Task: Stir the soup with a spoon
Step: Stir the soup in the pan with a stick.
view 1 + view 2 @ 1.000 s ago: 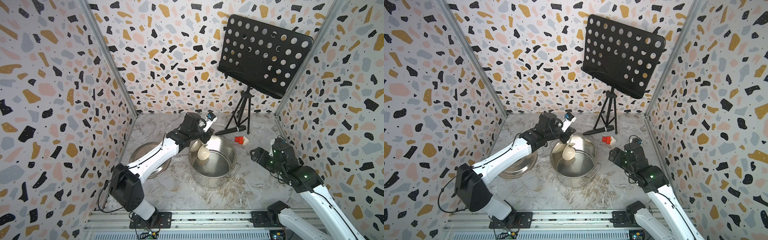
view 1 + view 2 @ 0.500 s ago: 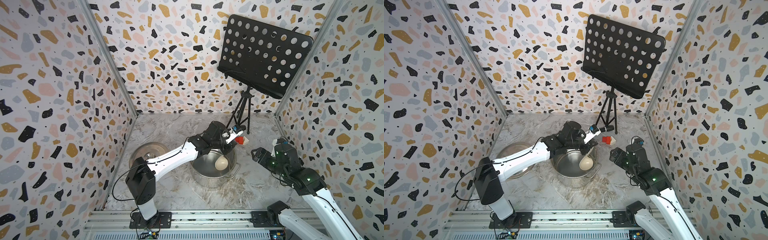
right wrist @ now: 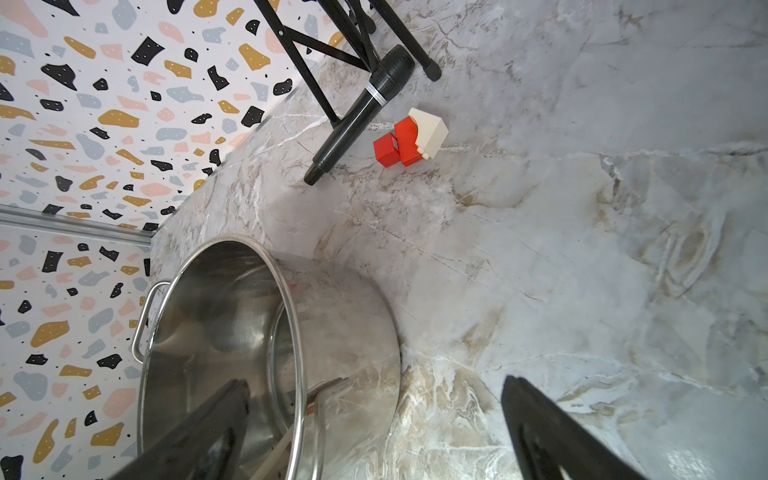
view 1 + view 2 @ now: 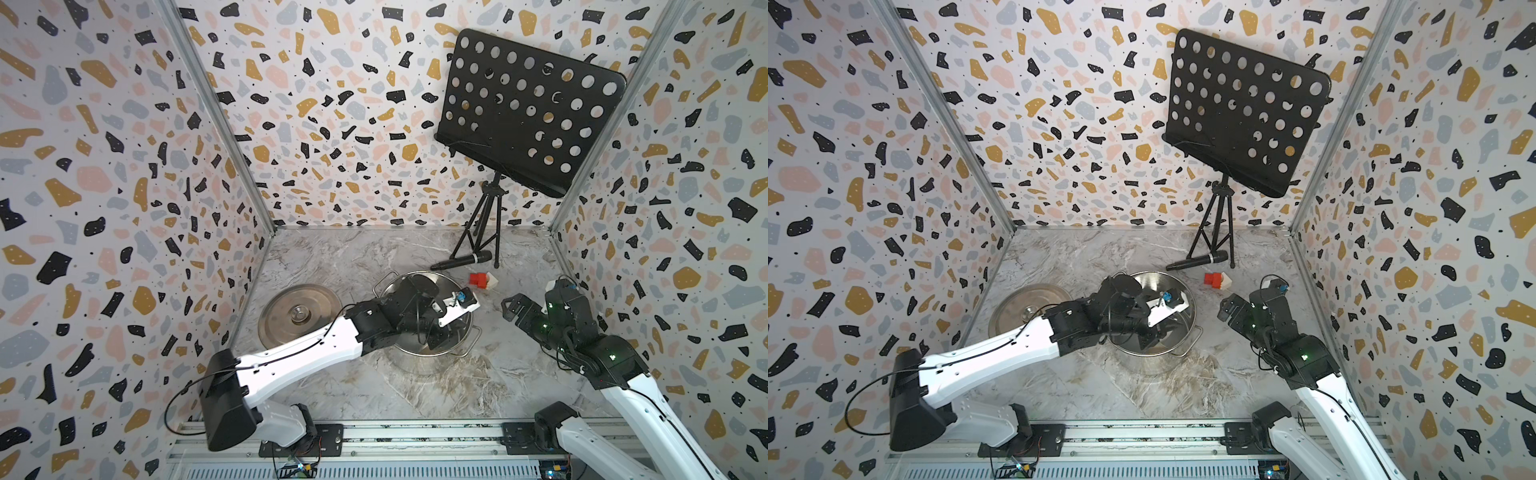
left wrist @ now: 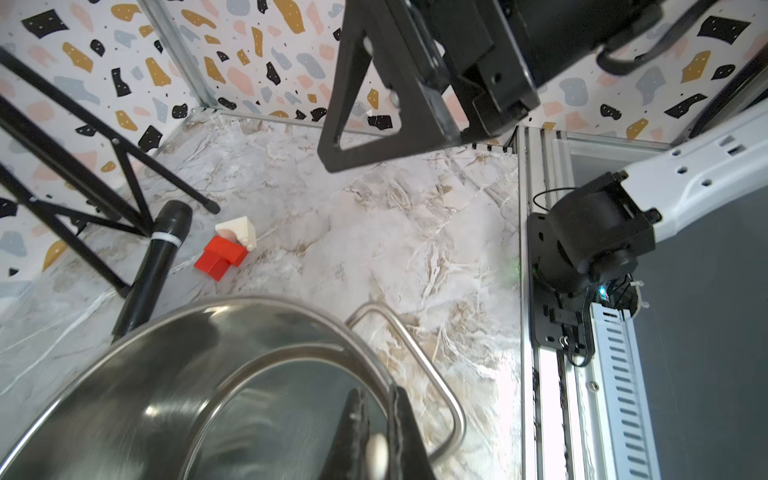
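Note:
A steel pot [image 4: 415,275] [image 4: 1158,274] stands mid-table, and its inside shows bare steel with no soup to see. My left arm reaches over it, with the left gripper [image 4: 434,336] [image 4: 1154,337] above the rim near the front right wall. In the left wrist view that gripper [image 5: 379,399] is shut on the cream-white spoon [image 5: 377,453], beside the pot's rim [image 5: 257,301]. The arm hides the spoon in both top views. A strip of the spoon's handle [image 3: 282,451] shows inside the pot [image 3: 345,324]. My right gripper [image 4: 513,309] [image 3: 374,384] hangs open and empty, right of the pot.
The pot's lid [image 4: 299,316] lies to the left of it. Behind the pot are a black microphone [image 4: 461,261], a red and white block [image 4: 484,280] and a music stand [image 4: 528,112] on tripod legs. A metal rail [image 4: 415,432] runs along the front edge.
My left arm has swept the spoon from the pot's back left round to its front right. The right gripper's jaws have spread a little wider; that arm has barely moved.

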`<state>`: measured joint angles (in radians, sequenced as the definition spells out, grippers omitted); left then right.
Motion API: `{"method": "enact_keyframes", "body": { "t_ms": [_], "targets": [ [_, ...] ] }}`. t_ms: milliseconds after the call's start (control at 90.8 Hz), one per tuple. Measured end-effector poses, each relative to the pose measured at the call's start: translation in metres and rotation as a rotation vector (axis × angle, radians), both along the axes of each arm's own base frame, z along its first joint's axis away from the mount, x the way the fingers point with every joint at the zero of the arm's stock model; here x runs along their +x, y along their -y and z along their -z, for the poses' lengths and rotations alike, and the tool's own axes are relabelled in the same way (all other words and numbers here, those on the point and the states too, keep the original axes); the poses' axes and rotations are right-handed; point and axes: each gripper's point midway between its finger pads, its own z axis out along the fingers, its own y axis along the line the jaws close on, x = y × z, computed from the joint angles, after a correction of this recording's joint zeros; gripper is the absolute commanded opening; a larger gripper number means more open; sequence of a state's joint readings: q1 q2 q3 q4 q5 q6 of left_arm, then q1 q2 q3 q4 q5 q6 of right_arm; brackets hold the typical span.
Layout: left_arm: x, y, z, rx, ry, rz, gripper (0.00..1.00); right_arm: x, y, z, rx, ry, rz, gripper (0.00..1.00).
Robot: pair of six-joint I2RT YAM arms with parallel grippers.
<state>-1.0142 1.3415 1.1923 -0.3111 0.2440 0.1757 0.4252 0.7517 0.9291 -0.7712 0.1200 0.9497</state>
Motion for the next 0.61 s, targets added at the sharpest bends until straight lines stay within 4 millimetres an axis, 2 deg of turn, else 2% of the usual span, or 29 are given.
{"method": "enact_keyframes", "body": {
  "t_ms": [77,143,253,352,474,606],
  "targets": [
    [0.002,-0.021,0.002,0.008,0.007,-0.036,0.0,0.001,-0.001,0.003,-0.004,-0.012,-0.001,1.0],
    [0.014,-0.042,0.004,0.008,0.011,-0.098,0.0,0.002,-0.002,0.005,-0.008,-0.021,-0.003,1.0],
    [0.047,-0.077,0.003,-0.002,0.019,-0.23,0.0,0.003,-0.003,0.007,-0.012,-0.028,-0.012,1.0],
    [0.079,-0.1,0.0,-0.019,0.024,-0.333,0.0,0.003,-0.005,0.008,-0.013,-0.031,-0.024,1.0],
    [0.112,-0.106,0.002,-0.01,0.005,-0.397,0.0,0.003,-0.008,0.012,-0.018,-0.048,-0.042,1.0],
    [0.15,-0.091,0.004,0.009,-0.001,-0.418,0.0,0.004,-0.011,0.016,-0.025,-0.067,-0.064,1.0]
  ]
}}
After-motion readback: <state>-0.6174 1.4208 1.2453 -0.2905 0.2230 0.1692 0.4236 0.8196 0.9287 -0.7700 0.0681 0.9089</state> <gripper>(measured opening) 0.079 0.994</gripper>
